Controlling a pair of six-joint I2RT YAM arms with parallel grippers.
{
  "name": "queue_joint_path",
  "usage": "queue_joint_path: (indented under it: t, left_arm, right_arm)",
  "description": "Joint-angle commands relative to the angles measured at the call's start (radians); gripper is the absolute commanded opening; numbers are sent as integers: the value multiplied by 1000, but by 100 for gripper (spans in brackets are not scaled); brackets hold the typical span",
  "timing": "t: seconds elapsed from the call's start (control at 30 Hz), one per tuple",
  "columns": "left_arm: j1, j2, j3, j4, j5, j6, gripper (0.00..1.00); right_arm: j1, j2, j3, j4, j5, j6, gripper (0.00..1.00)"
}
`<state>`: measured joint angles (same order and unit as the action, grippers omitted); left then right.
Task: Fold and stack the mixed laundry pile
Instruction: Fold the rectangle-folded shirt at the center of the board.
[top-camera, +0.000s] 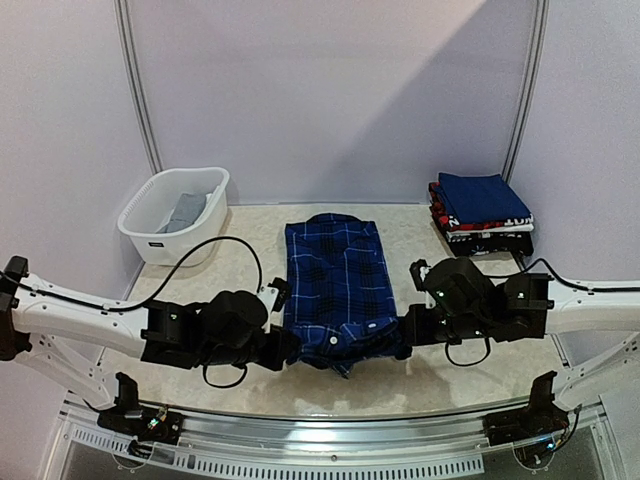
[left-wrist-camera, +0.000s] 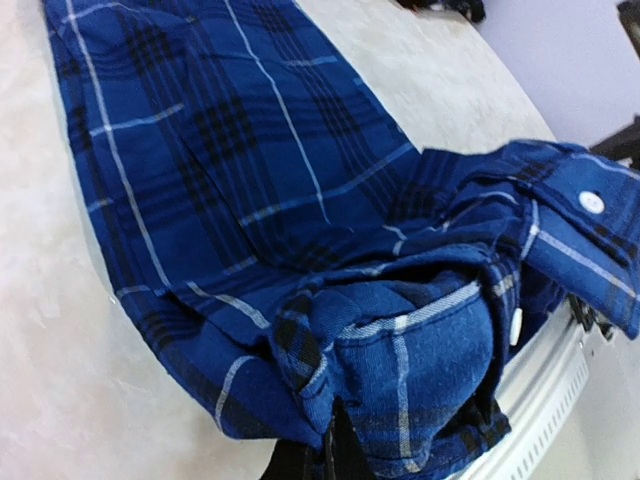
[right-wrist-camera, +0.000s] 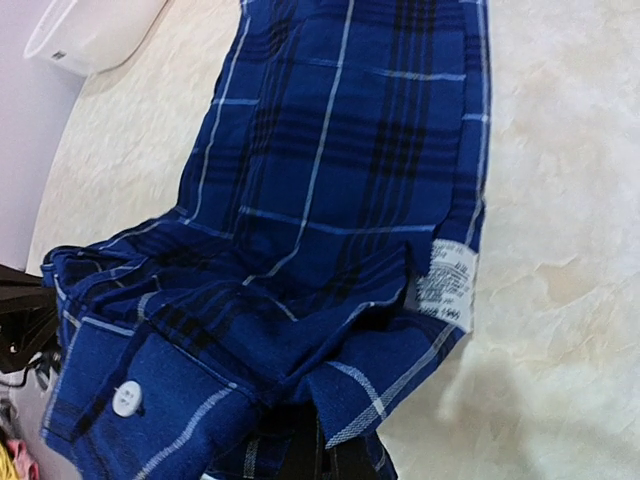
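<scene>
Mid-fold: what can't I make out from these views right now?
- Left pincer tips: left wrist view, buried in the plaid shirt's bunched hem.
- Right pincer tips: right wrist view, same cloth covers them.
- Basket contents: top view, wall hides all but a grey garment.
- Shirt label print: right wrist view, too small.

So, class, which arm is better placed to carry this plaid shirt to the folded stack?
Probably right: the right pincer grips the near edge of the plaid shirt on the side nearer the folded stack; the left pincer grips the opposite corner.

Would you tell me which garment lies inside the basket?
The grey garment; the blue plaid shirt lies mid-table, the folded stack sits far right.
</scene>
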<state>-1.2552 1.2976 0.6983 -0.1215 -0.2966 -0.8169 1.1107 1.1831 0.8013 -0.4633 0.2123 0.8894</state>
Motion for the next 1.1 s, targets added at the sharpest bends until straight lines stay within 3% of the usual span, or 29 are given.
queue_joint_path:
  t: [0.0,0.17,0.4,1.07]
  left_arm:
    - [74,27,46,-2,-50,44,0]
    - [145,48,89,21,-43,68,0]
    - [249,107,175,5,-32,111,0]
    - [482,376,314,104,184,185,0]
  right_arm:
    - [2,51,84,-20,139,1,0]
    - [-16,111,174,-59,242,-43,0]
    - [-133,166,217,-8,153,-143,0]
    - [-309,420,370,126,81,-316,0]
